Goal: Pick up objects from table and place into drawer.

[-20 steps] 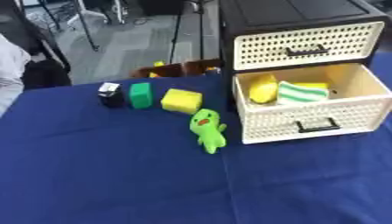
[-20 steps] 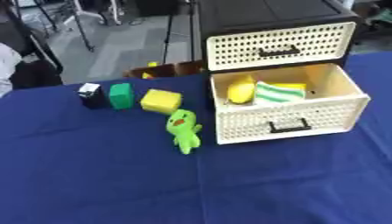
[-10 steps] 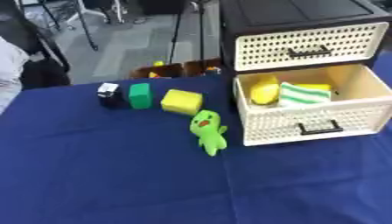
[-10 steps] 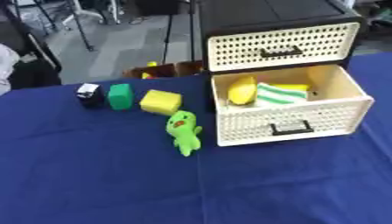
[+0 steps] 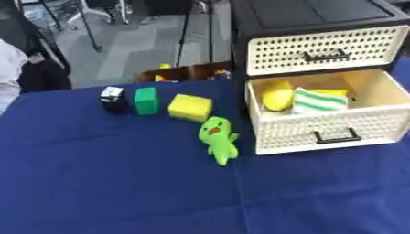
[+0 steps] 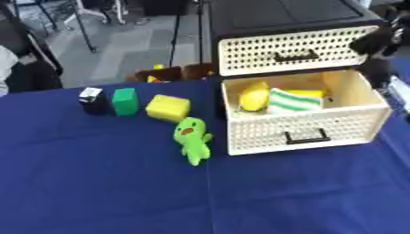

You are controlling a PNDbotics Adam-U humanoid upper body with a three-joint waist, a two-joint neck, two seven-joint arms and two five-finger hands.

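A green plush toy (image 5: 218, 145) lies on the blue table (image 5: 112, 183) just left of the open lower drawer (image 5: 320, 130). Behind it, in a row, sit a yellow block (image 5: 191, 107), a green block (image 5: 145, 100) and a black cube with a white top (image 5: 113, 98). Inside the drawer are a yellow object (image 5: 277, 94) and a green-and-white striped cloth (image 5: 319, 99). My right hand (image 6: 374, 45) shows only in the right eye view, as a dark blurred shape at the right edge above the drawer's right rear corner. My left hand is out of sight.
The black cabinet (image 5: 312, 18) has its upper drawer (image 5: 324, 55) closed. Open boxes (image 5: 186, 73) stand on the floor beyond the table's far edge. A person sits at the far left (image 5: 9, 68).
My right hand has come into the right eye view at the right edge. The objects on the table have not moved.
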